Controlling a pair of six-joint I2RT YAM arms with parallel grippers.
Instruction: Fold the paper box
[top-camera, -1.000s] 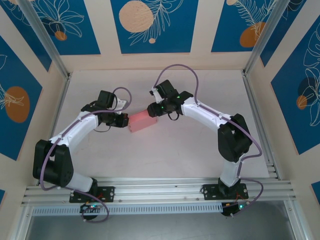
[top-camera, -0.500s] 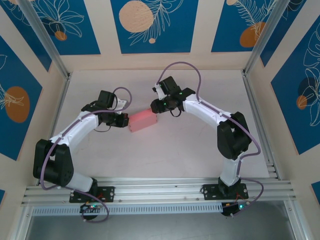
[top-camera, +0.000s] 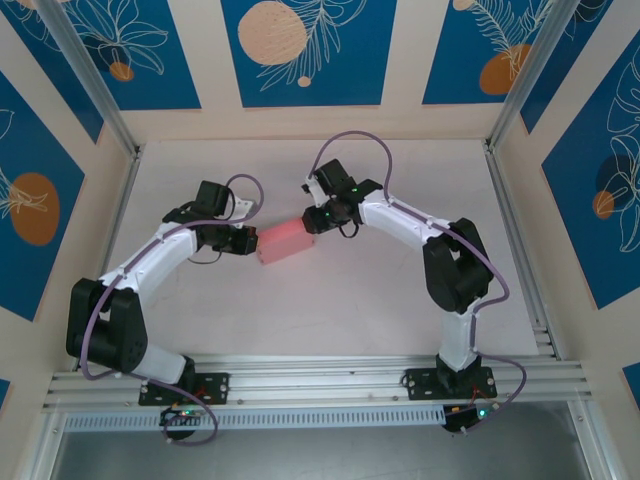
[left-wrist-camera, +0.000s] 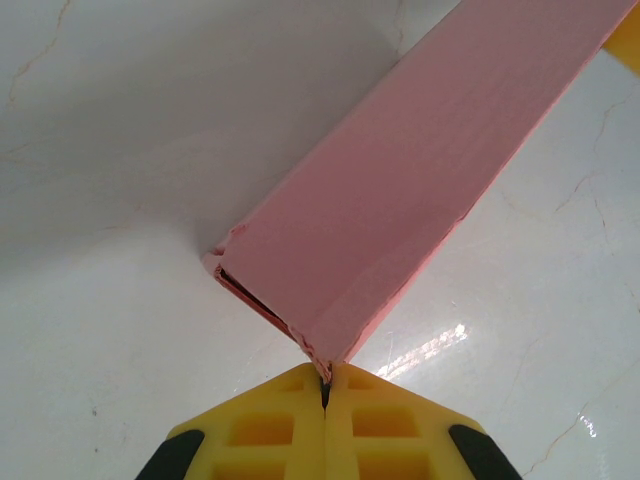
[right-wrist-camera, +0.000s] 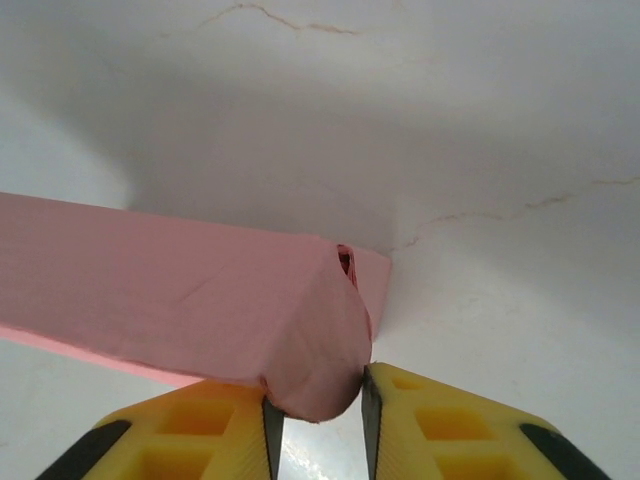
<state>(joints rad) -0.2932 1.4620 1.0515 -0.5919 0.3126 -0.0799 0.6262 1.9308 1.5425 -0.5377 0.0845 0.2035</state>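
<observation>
**Top external view: one pink box, pinched at its left end by the left gripper**

Top external view gives the count: one paper box (top-camera: 288, 241), two arms and two grippers. The box lies on the white, faintly veined table (top-camera: 350, 300) near its middle, slanted between the left gripper (top-camera: 252, 240) at its left end and the right gripper (top-camera: 312, 221) at its right end.

The box is plain pink thin card, folded into a long, narrow rectangular shape. In the left wrist view its near end is ragged, with a dark slit where the card layers gape. The left gripper's yellow fingers (left-wrist-camera: 270, 425) are pressed together there, pinching the box's lowest corner.

In the right wrist view the other end bulges, rounded and creased, with a small gap at the top of the fold. The right gripper's fingers (right-wrist-camera: 200, 430) stand a narrow way apart, the bulging end between them.
</observation>
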